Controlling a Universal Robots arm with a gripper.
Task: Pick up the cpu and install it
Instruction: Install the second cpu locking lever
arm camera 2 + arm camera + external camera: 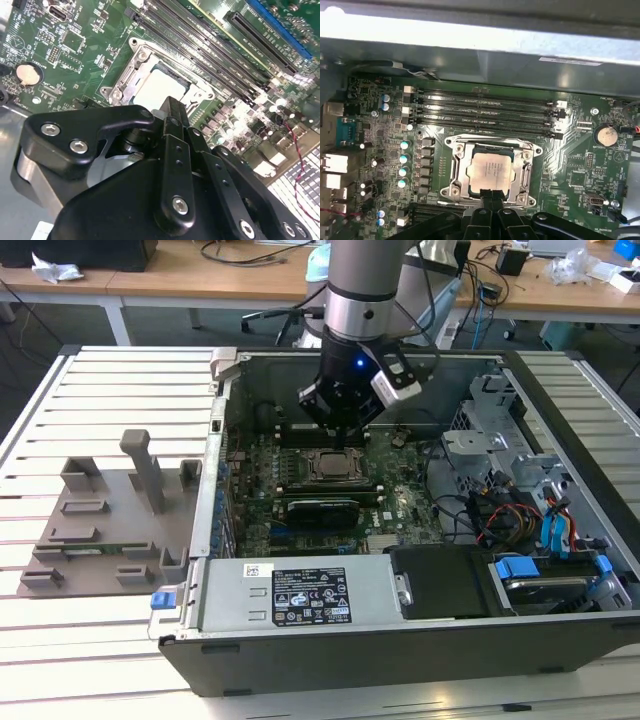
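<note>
The cpu (490, 171) is a silvery square chip lying flat inside the metal socket frame (454, 170) on the green motherboard. It also shows in the second wrist view, cpu (159, 87), and in the exterior view, cpu (330, 463). My gripper (490, 193) hovers just above the socket with its two black fingertips pressed together and nothing between them. In the exterior view the gripper (339, 428) hangs inside the open computer case, a little behind and above the socket. Its black body (172, 110) hides part of the socket in the second wrist view.
Memory slots (485, 110) run beside the socket, and a coin battery (605, 135) sits off to one side. The case holds a power supply (300, 595) in front and drive bays with cables (520, 500) at the exterior view's right. A grey holder plate (110, 515) lies on the slatted table (60, 640).
</note>
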